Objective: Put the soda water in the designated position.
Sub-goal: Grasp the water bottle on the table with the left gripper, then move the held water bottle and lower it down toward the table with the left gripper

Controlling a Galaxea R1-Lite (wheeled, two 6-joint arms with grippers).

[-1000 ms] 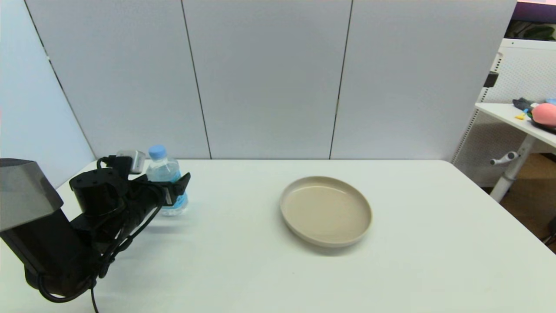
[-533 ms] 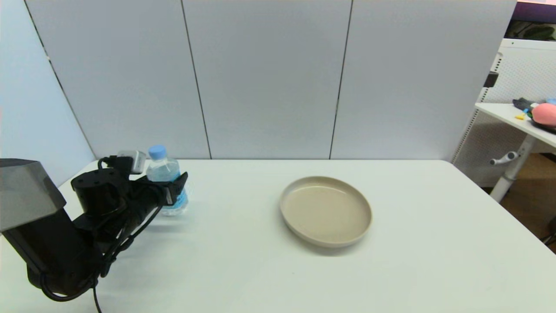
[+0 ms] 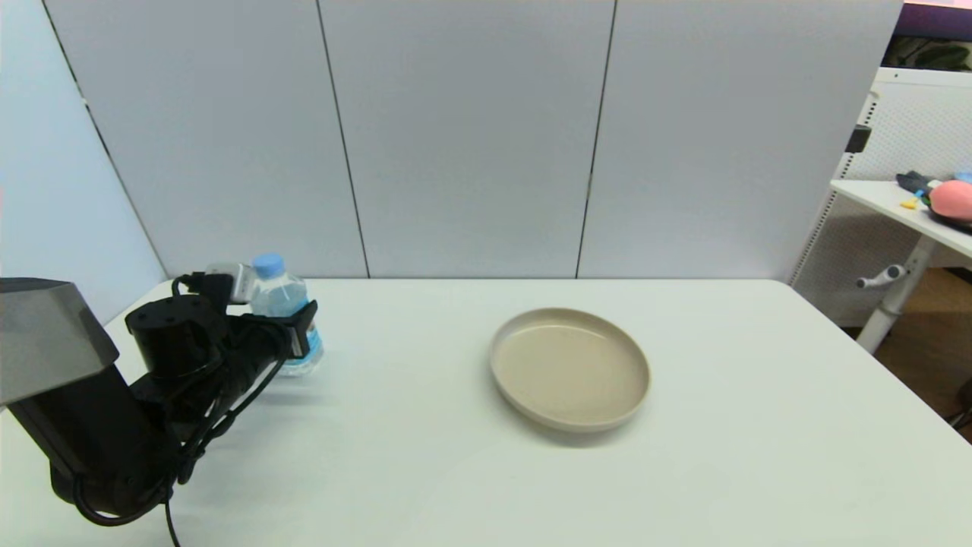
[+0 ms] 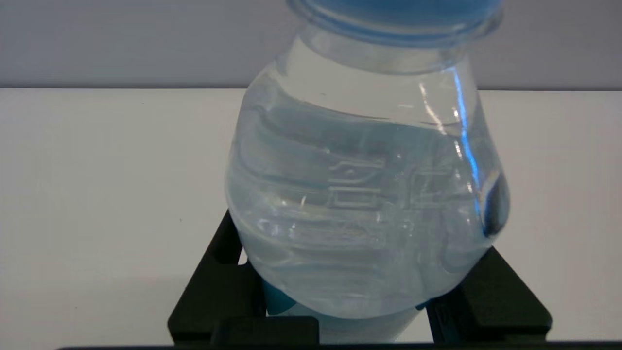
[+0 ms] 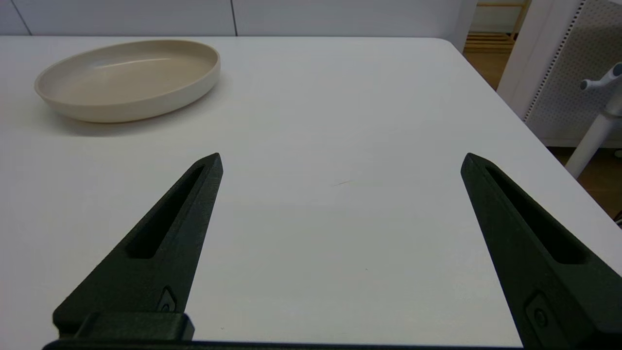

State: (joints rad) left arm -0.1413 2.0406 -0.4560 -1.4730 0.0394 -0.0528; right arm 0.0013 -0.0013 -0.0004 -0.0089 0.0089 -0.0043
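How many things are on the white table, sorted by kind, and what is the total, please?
Bottles: 1, the soda water, between the left pincer's fingers.
Plates: 1, the beige plate, with nothing on it.
Total: 2.
The right pincer hangs open over bare table.

The soda water [image 4: 364, 204] fills most of this view: a clear, rounded bottle body with liquid inside, raised lettering moulded into the plastic, and the lower edge of its light-blue cap [image 4: 393, 14] at the top. The left pincer [image 4: 359, 311] is closed around the bottle's lower part, one black finger [image 4: 214, 296] pressing each side. Behind lies the white tabletop [image 4: 97, 184], ending at a grey wall [image 4: 121, 39].
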